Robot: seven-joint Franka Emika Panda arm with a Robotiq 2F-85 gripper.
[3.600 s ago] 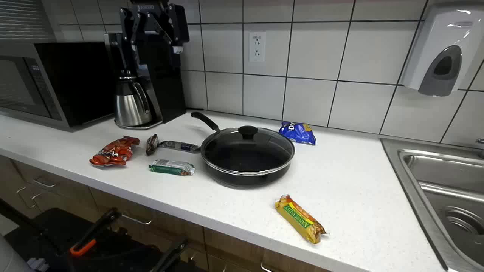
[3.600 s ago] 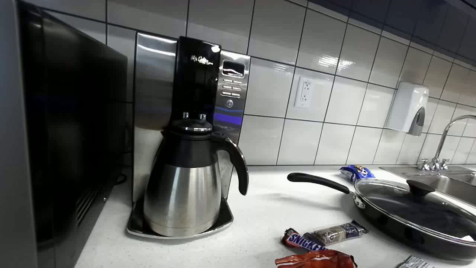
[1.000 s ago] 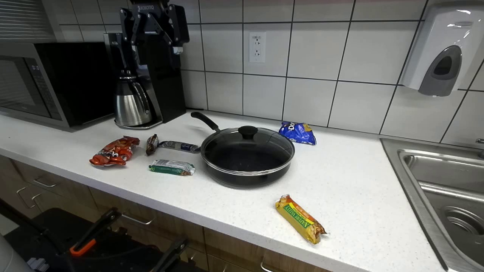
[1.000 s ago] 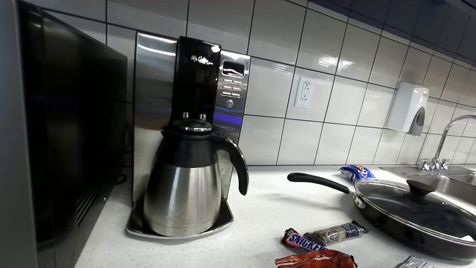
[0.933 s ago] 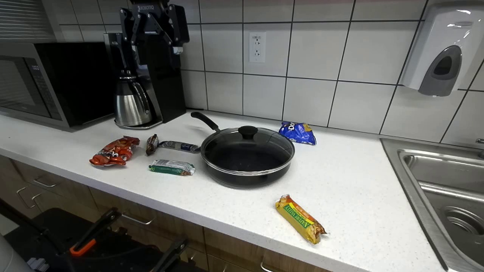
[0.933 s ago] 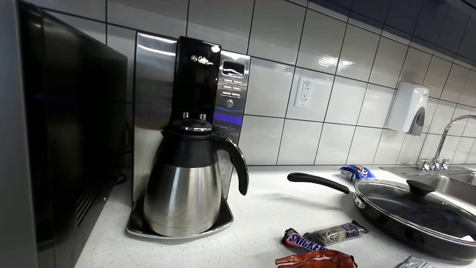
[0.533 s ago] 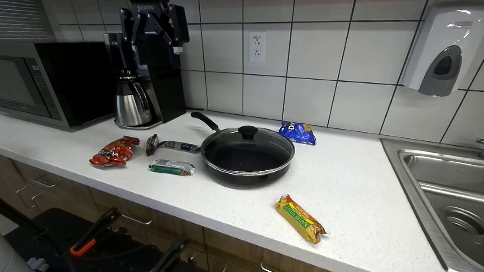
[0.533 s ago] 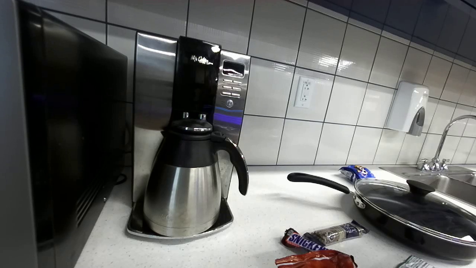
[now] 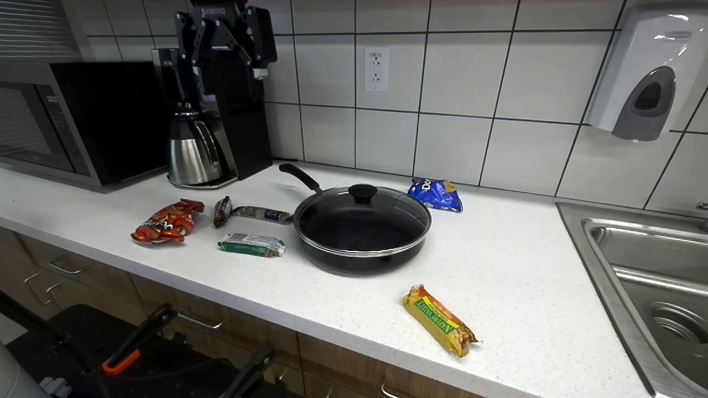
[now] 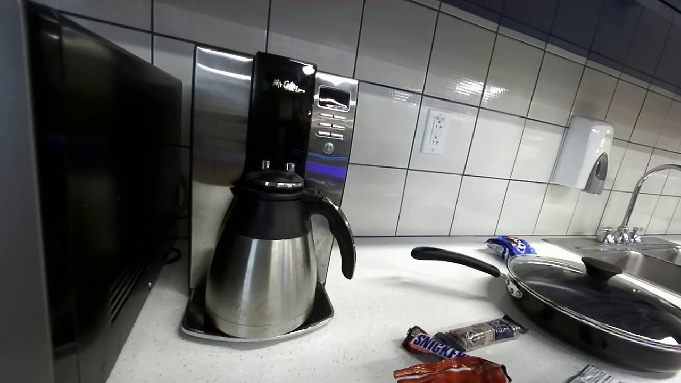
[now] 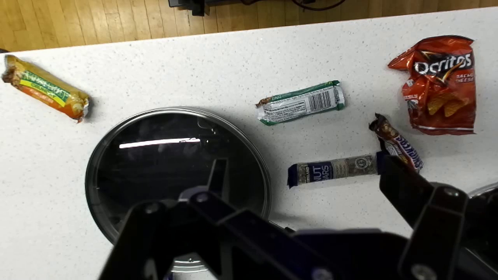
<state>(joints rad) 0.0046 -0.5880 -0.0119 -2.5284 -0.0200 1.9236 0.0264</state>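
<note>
I see the slim nut bar in a clear and navy wrapper [image 11: 334, 170] right of centre in the wrist view, showing through the gap of my end effector [image 11: 303, 171]. It is spread wide and hangs well above the white speckled surface [image 9: 514, 265]; an exterior view shows it upper left. Just left of the nut bar sits the round black pan with a glass lid [image 11: 165, 169]. The surface's edge crosses the top of the wrist view. In an exterior view, white surface runs from the pan to the stainless steel sink [image 9: 586, 243] at right, the yellow Nature Valley bar [image 9: 440, 321] lying lower centre.
</note>
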